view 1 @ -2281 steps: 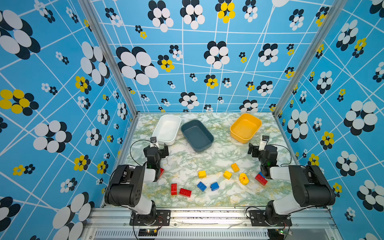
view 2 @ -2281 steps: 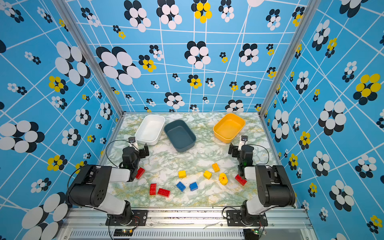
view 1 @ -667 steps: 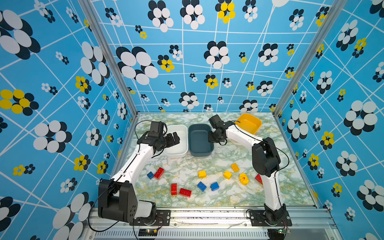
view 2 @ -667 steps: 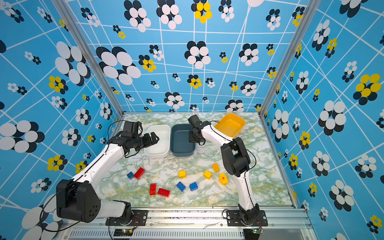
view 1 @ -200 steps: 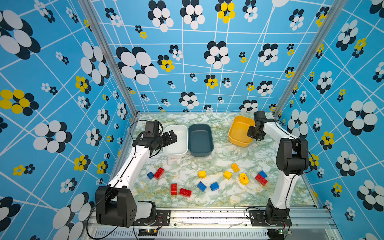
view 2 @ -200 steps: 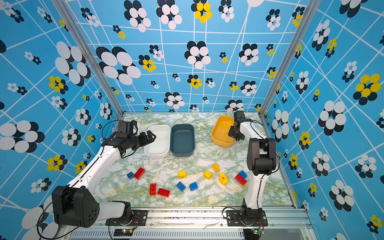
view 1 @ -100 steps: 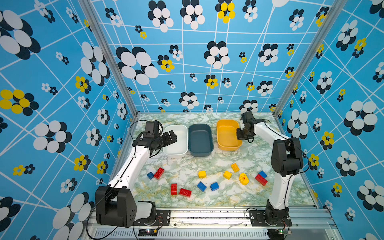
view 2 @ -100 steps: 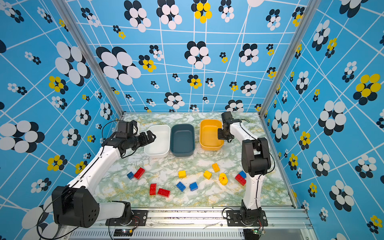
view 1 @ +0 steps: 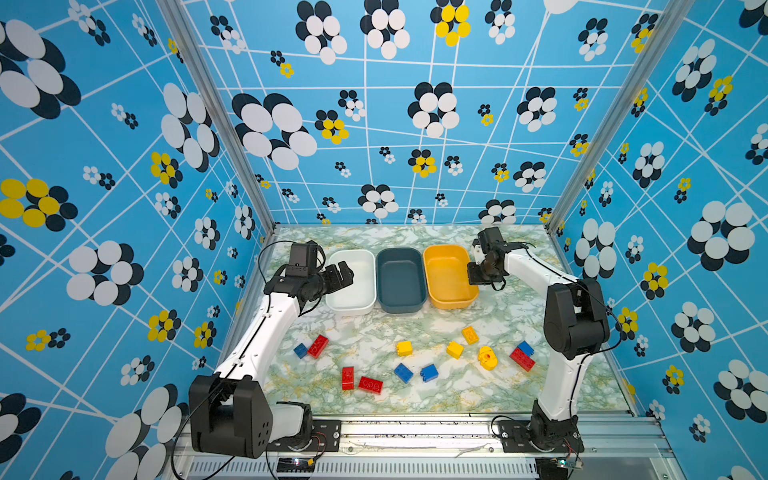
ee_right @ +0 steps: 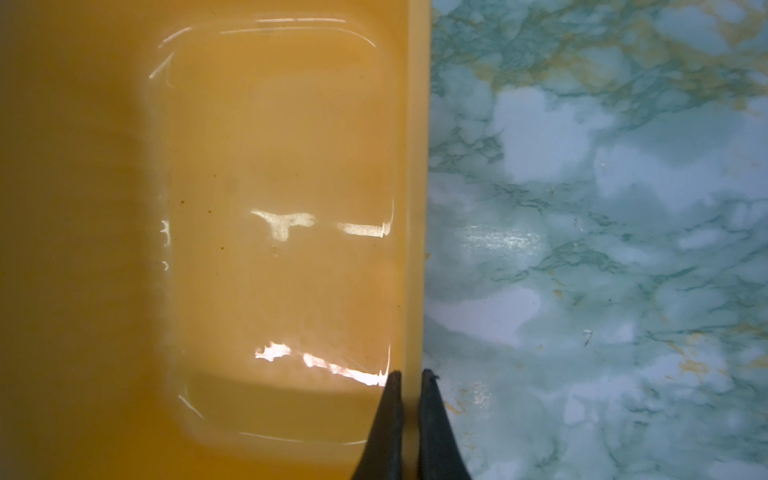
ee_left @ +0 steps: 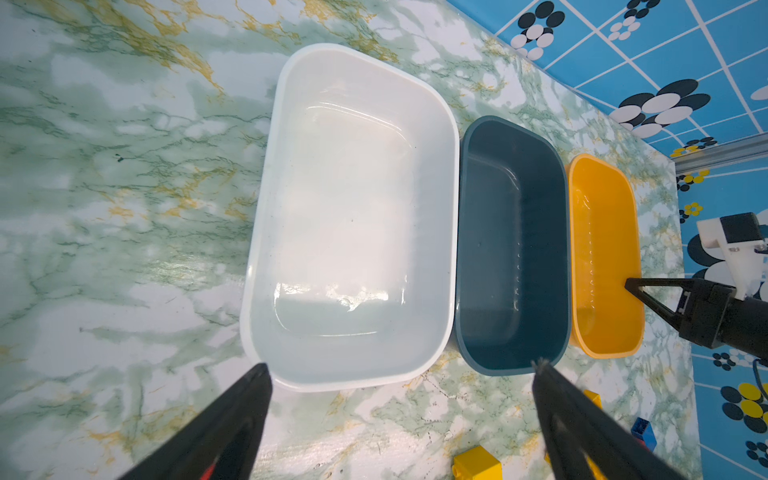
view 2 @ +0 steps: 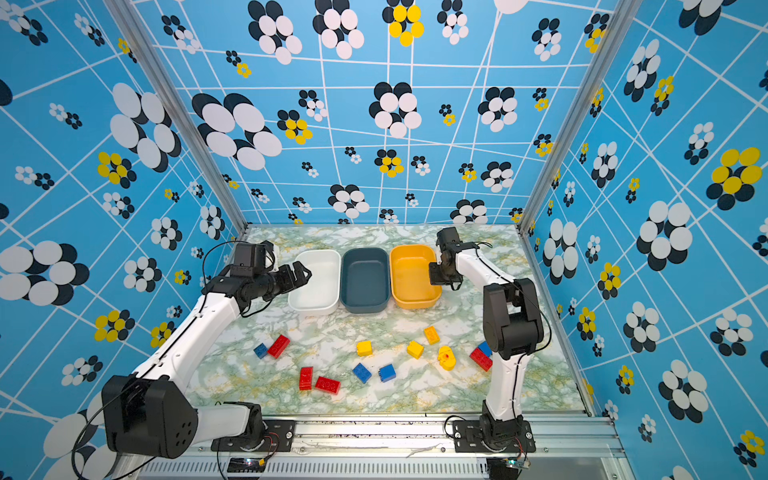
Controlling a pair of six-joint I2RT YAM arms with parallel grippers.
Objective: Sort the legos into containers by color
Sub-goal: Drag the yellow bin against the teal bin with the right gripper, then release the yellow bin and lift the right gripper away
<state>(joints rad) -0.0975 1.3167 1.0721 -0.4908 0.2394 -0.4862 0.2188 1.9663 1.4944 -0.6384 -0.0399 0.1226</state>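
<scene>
Yellow tub now beside teal tub

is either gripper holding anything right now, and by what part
The right gripper grips the yellow-orange tub by the rim of its side wall. The left gripper is open, holding nothing.

Glossy smooth plastic tubs on a marble-look tabletop.
</scene>
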